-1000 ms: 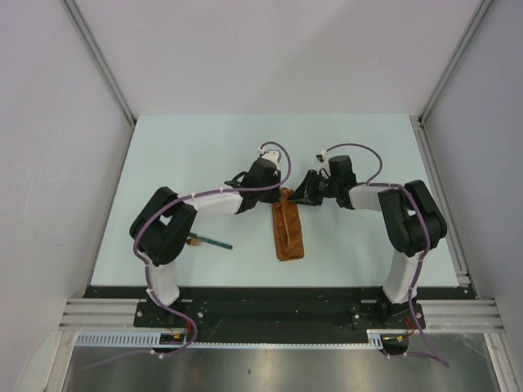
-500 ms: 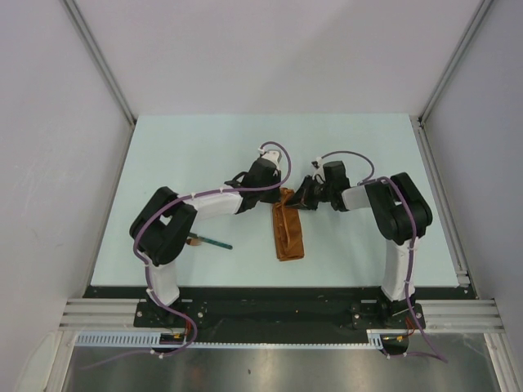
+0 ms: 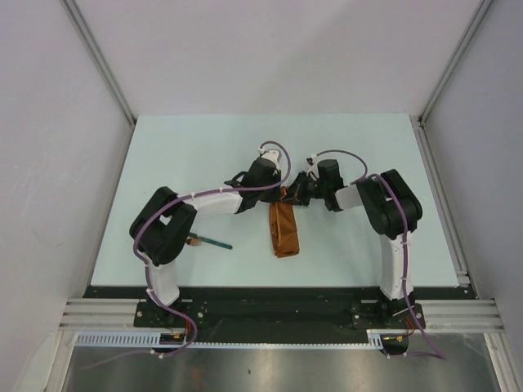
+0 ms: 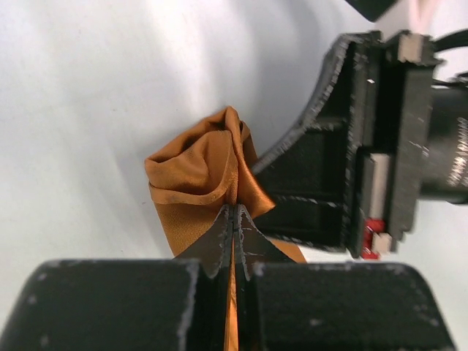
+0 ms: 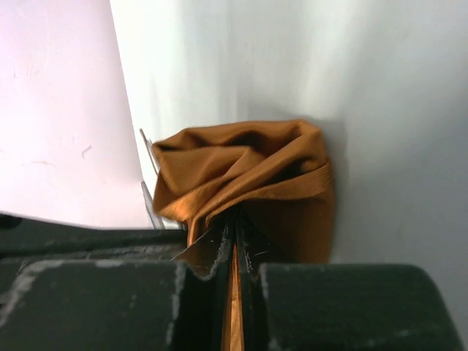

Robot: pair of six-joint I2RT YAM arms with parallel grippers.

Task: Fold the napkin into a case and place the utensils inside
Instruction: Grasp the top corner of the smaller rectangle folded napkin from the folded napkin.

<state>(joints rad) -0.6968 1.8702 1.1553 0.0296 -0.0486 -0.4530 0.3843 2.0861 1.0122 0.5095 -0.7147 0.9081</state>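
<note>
Teal-handled utensil (image 3: 216, 243) lies on the table (image 3: 204, 147), just beside the left arm (image 3: 163, 227) and well left of the case, outside it. The case (image 3: 284, 230), a narrow rust-orange strip, lies mid-table between the arms, its far end bunched and lifted. Left gripper (image 4: 232, 219): jaws pinched tight on that bunched end. Right gripper (image 5: 234, 228): jaws likewise clamped on the same end from the opposite side, the two grippers almost touching.
</note>
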